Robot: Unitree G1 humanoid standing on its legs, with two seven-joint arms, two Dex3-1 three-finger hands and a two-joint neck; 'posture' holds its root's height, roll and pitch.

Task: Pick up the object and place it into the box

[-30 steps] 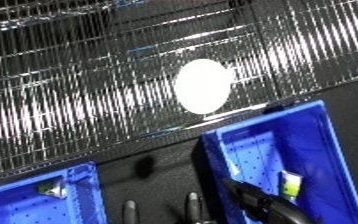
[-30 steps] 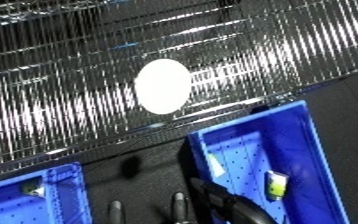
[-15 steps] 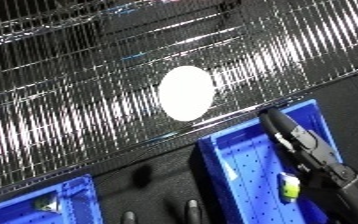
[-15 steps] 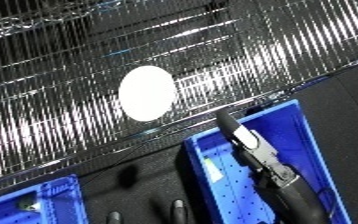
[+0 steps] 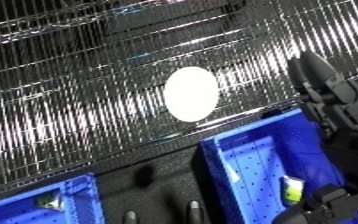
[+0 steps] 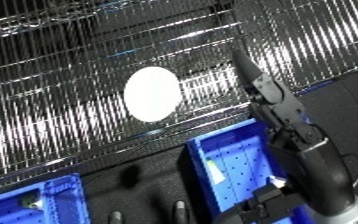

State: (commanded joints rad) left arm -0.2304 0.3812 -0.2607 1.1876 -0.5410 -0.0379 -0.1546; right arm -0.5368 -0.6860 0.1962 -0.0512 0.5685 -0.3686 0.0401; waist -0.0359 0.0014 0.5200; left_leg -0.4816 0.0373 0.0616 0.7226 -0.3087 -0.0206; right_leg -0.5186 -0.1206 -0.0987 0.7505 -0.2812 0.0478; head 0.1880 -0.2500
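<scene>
So far the white oval object (image 5: 191, 94) lies untouched on the wire rack (image 5: 78, 80), well above the blue bin (image 6: 238, 165). The right hand (image 6: 269, 95) reaches up over the bin toward the rack, its fingers straight and holding nothing, just beside the object. Grasping, carrying and dropping it into the bin all appear left to do.
</scene>
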